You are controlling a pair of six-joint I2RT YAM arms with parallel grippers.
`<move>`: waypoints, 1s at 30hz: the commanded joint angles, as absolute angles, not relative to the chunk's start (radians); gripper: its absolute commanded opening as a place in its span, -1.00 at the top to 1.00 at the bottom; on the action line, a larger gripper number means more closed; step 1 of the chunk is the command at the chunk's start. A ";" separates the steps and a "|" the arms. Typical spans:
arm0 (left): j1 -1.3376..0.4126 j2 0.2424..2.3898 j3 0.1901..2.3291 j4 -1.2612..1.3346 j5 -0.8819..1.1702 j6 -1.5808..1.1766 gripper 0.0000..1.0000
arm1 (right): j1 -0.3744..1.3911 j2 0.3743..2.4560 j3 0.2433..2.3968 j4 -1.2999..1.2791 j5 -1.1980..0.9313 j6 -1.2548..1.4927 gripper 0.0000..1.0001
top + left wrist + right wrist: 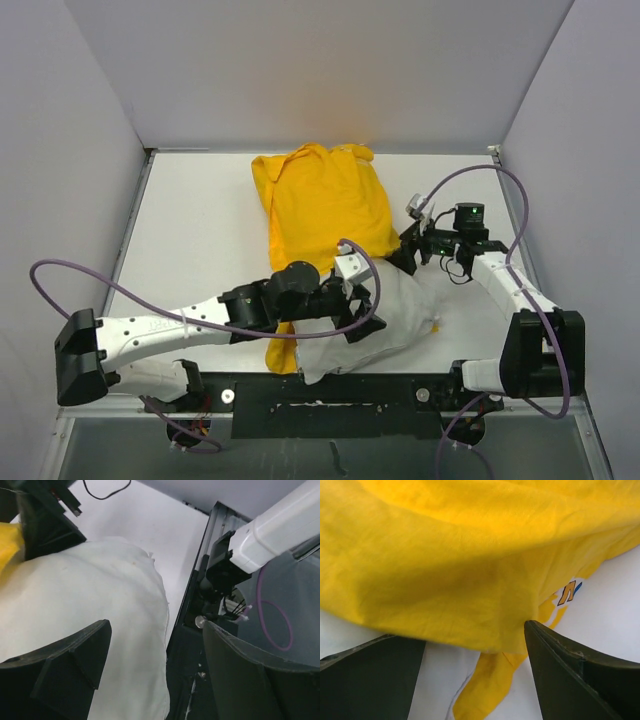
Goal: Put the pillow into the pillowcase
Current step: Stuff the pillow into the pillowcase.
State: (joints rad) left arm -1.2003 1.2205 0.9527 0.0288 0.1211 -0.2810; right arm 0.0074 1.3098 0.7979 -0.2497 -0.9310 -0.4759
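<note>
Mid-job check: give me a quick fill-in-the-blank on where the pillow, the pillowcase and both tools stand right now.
1. The left tool is over the white ___.
2. The right tool faces the yellow ___.
3. Both tools' jaws stand ___, gripping nothing.

Missing words: pillow; pillowcase; open.

text: one orange letter, perhaps N, beside a blue one, partly hidden | on: yellow pillowcase (445, 565) | other: none legible
</note>
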 commanded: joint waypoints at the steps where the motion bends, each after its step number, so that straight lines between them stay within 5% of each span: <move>1: -1.240 1.311 0.943 0.173 -0.011 -0.291 -0.35 | 0.050 1.363 0.854 -0.162 -0.726 -0.425 -0.47; 7: -1.253 1.527 0.960 0.379 0.042 -0.331 -0.17 | 0.039 1.391 0.876 -0.213 -0.818 -0.453 0.62; 9: -1.252 1.613 1.005 0.393 0.041 -0.320 -0.15 | 0.021 1.370 0.896 -0.294 -0.945 -0.514 0.81; 16: -1.228 1.764 1.038 0.377 -0.248 -0.206 -0.15 | -0.005 1.219 0.906 -0.529 -1.329 -0.745 0.98; 19: -1.104 1.694 0.970 0.306 -0.259 -0.317 0.50 | -0.007 1.165 0.896 -0.555 -1.320 -0.779 1.00; 24: -0.961 1.541 0.823 0.333 -0.304 -0.344 0.84 | 0.015 1.207 0.928 -0.588 -1.183 -0.787 1.00; 30: -0.907 1.489 0.727 0.380 -0.302 -0.323 0.92 | 0.032 1.224 0.941 -0.630 -1.198 -0.831 1.00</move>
State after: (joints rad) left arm -0.9699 1.5291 0.7776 0.3489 -0.1429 -0.3553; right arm 0.0261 1.2552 0.9005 -0.5312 -1.1061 -0.7986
